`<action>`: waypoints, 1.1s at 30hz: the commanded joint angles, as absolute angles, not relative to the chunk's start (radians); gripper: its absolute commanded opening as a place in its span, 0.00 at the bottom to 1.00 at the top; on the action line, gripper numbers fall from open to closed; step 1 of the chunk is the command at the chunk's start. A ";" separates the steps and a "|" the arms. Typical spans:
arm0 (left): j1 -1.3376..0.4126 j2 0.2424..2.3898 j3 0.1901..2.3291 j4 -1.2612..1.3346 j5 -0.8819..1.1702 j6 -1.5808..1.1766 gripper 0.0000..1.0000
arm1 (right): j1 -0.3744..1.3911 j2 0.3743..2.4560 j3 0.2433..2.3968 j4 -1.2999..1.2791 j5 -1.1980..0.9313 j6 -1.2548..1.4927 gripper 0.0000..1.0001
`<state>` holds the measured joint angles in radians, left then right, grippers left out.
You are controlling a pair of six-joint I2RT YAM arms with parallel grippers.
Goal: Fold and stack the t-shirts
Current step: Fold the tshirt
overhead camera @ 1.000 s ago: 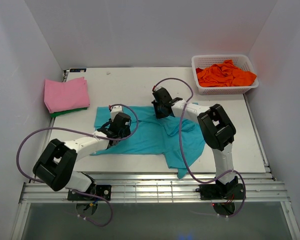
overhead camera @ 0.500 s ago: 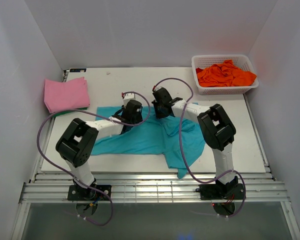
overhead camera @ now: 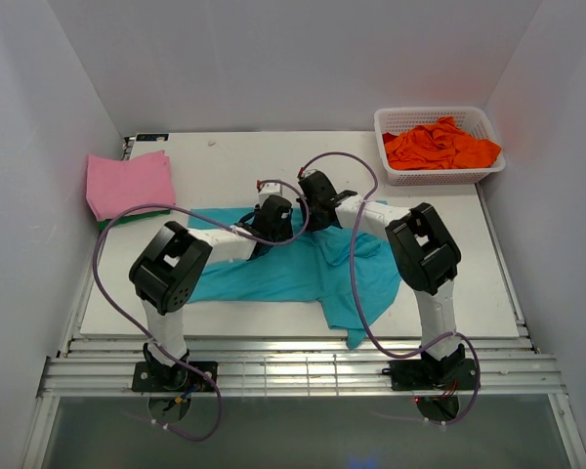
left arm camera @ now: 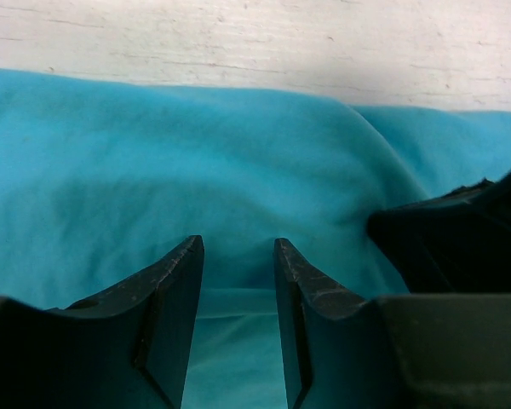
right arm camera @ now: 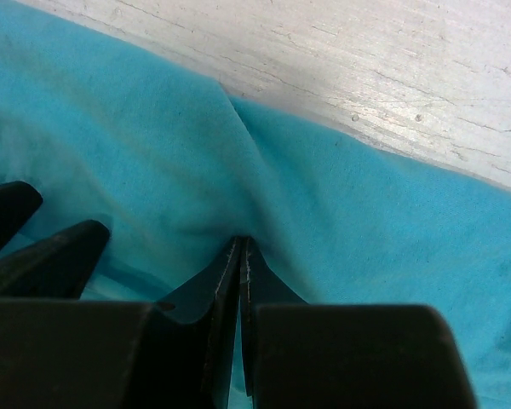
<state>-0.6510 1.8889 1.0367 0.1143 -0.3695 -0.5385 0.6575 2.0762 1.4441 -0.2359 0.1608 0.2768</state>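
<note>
While the teal t-shirt (overhead camera: pixel 293 274) is lying spread out and rumpled in the middle of the table (overhead camera: pixel 234 161), both arms are working its 12 o'clock edge, so I'm reading this as the start of the first fold: getting a hold on the far hem.

The right gripper (right arm camera: pixel 241 243) is pinching fully closed on a little ridge of teal cloth right at that edge. The left gripper (left arm camera: pixel 237 247) is hovering just beside it, at its 9 o'clock side, with jaws standing apart over the fabric and nothing caught between them as far as I can tell.

Next move, I'm guessing: the left one is going to need to drop and close on the hem. The two are sitting really close together though, so it probably wants to slide out toward 9 o'clock first, otherwise the lift is just going to bunch the shirt.

Other stuff: the folded pink shirt (overhead camera: pixel 129 184) is sitting at 10 o'clock on top of a green shirt (overhead camera: pixel 137 219), well apart, and that looks like the stack. The orange shirts (overhead camera: pixel 439 147) are waiting in the white basket (overhead camera: pixel 439 177) at 2 o'clock.

What's getting in the way: the right forearm and its purple cable (overhead camera: pixel 355 283) are lying across the shirt's 3 o'clock side, so folding over there could snag.
</note>
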 commanded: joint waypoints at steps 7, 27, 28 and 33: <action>-0.716 1.790 0.951 0.124 -0.377 -0.554 0.49 | 0.649 2.135 1.460 -0.308 0.158 0.267 0.08; -0.750 1.700 0.952 -0.026 -0.603 -0.554 0.50 | 0.649 2.157 1.486 -0.324 0.152 0.272 0.08; -0.739 1.695 0.966 -0.034 -0.617 -0.557 0.50 | 0.649 2.155 1.482 -0.325 0.153 0.273 0.08; -0.631 1.661 0.960 -0.028 -0.606 -0.563 0.53 | 0.649 2.141 1.459 -0.327 0.166 0.264 0.08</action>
<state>-0.7002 1.7325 0.9413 -0.0013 -0.5663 -0.5678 0.6548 2.0983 1.4834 -0.2638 0.1509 0.2775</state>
